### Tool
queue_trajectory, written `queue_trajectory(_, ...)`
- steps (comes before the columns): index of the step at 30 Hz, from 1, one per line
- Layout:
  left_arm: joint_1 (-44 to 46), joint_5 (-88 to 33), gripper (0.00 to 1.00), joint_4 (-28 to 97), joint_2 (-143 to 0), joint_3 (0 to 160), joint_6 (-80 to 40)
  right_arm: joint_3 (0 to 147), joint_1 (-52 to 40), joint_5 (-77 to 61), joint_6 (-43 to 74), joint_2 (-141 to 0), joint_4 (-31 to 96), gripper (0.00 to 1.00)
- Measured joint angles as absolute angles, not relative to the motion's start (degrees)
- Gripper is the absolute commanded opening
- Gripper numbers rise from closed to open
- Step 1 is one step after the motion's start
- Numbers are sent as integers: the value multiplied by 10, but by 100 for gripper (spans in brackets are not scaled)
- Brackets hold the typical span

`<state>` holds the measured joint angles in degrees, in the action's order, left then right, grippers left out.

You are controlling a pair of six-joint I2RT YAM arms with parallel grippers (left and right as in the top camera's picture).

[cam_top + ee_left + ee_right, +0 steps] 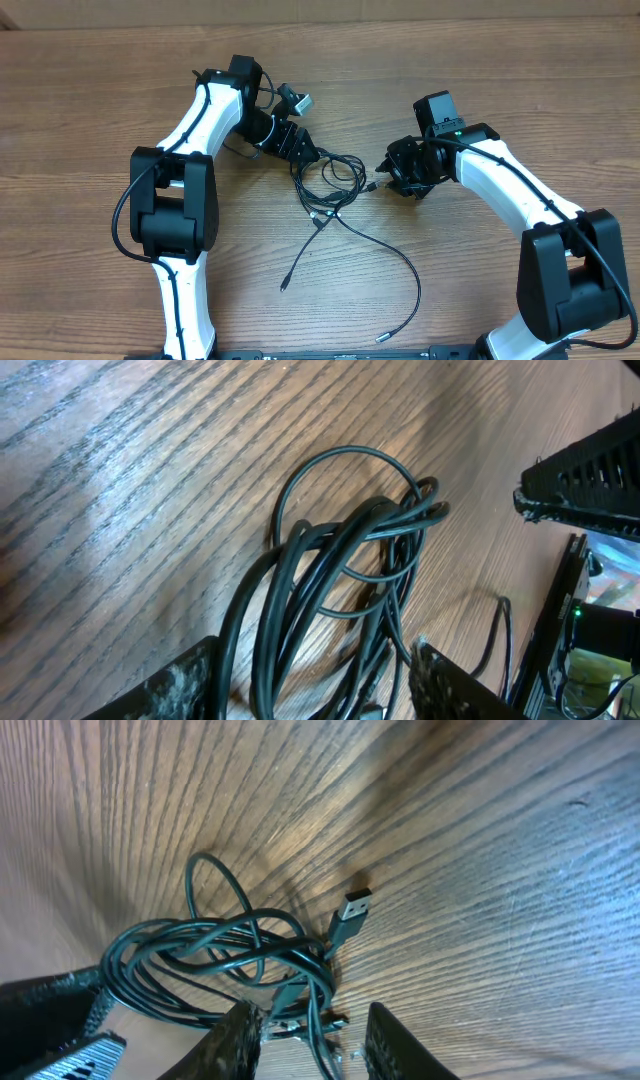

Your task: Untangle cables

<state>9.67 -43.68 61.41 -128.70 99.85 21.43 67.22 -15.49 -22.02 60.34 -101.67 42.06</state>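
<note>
- Lying on the wooden table [100, 80], the cables [330, 178] formed a knot of dark loops near the middle, between the two arms.
- Two loose ends ran out of the knot toward the near edge of the table. The shorter strand [300, 255] ended in a small dark tip. The longer strand [405, 265] curved to the right and ended in a pale tip near the table edge.
- The left gripper [315, 665] stood at the upper-left side of the knot with its jaws spread wide.
- In the left wrist view, a thick bundle of cords ran lengthwise through the gap between its fingers [175, 685]. The pads seemed to sit clear of the cords, though the bottom of that view cut them off, so contact could not be judged.
- One round loop [345, 450] stuck out past the bundle and lay flat on the wood.
- The right gripper [310, 1025] stood at the right side of the knot with its jaws parted. A couple of thin cords passed through the gap, and nothing was clamped.
- A silvery USB plug [355, 907] lay on the wood just beyond the right gripper, outside the loops, with its metal end pointing away from the knot.
</note>
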Motion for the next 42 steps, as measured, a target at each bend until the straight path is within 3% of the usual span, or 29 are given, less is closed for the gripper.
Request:
queue_trajectory(6,99,-418,59,610,-1287,999,211,672,-155,-220,567,-1017,422,32)
queue_trajectory(12,119,-394,41,602,-1287,999,206,672,-155,-220,557,-1017,422,32)
queue_trajectory(13,124,-387,38,601,-1287,999,204,672,-155,-220,555,-1017,422,30)
queue_trajectory(16,136,-367,9,599,-1287,999,196,672,-155,-218,546,-1017,422,24)
queue_trajectory(17,139,-361,4,597,-1287,999,195,672,-155,-218,543,-1017,422,24)
queue_trajectory(18,142,-357,4,597,-1287,999,193,672,-155,-217,537,-1017,422,25)
queue_trajectory(23,146,-347,4,597,-1287,999,179,672,-155,-221,482,-1017,422,51)
queue_trajectory(25,146,-354,4,603,-1287,999,176,672,-155,-240,450,-1017,415,55)
queue_trajectory(34,133,-447,4,616,-1287,999,128,672,-162,-404,272,-1017,386,50)
queue_trajectory(42,125,-483,4,615,-1287,999,52,672,-220,-398,234,-1017,338,43)
